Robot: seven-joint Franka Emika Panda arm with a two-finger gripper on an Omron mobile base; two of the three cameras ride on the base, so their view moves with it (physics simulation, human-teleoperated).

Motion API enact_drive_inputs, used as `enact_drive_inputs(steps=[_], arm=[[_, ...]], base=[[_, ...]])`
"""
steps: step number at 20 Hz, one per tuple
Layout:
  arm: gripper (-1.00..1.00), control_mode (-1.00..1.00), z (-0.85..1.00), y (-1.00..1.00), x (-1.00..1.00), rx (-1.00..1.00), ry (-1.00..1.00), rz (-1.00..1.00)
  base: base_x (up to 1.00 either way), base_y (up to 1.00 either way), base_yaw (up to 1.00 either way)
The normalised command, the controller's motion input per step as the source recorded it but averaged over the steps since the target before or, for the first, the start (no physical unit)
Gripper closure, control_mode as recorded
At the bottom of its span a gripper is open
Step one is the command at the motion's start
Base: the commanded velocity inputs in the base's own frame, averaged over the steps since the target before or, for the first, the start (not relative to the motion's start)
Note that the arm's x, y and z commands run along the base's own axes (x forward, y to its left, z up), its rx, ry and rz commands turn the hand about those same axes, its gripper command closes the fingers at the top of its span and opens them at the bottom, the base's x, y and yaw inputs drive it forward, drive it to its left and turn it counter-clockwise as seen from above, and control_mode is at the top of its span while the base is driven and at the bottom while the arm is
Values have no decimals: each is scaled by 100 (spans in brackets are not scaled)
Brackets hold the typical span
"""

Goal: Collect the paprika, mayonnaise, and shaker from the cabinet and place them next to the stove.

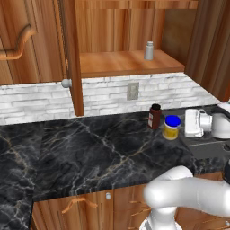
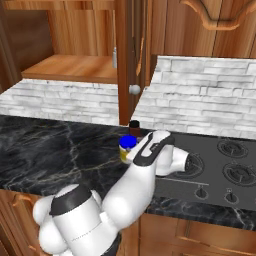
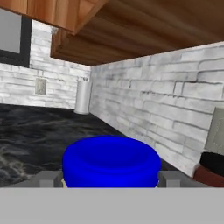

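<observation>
We see the black marble counter (image 1: 90, 148) bare and passable to the left. The mayonnaise (image 1: 171, 127) and paprika (image 1: 154, 116) stand close together — tight between them — and the open cabinet door (image 1: 73, 58) hangs over the counter's back edge.

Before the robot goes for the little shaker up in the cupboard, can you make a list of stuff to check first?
1. Paprika on the counter by the stove: ok.
2. Mayonnaise standing upright beside it: ok.
3. Gripper let go of the mayonnaise: cannot tell; the fingers sit on either side of the blue lid.
4. Shaker upright on the cabinet shelf: ok.
5. Cabinet door open: ok.
</observation>
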Motion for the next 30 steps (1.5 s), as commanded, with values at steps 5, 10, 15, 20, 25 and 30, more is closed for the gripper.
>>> enact_drive_inputs(steps=[5,10,15,20,25,30], arm=[[100,-100,-35,-16,41,1,0,5],[100,-100,-23,-10,29,1,3,1],[100,-100,-17,-1,30,1,9,0],[100,-100,-27,0,23,0,5,0],[100,-100,-29,-1,12,0,1,0],[100,-100,-32,-2,11,0,0,0]], base=[[0,0,0],[0,0,0],[0,0,0],[0,0,0],[0,0,0],[0,0,0]])
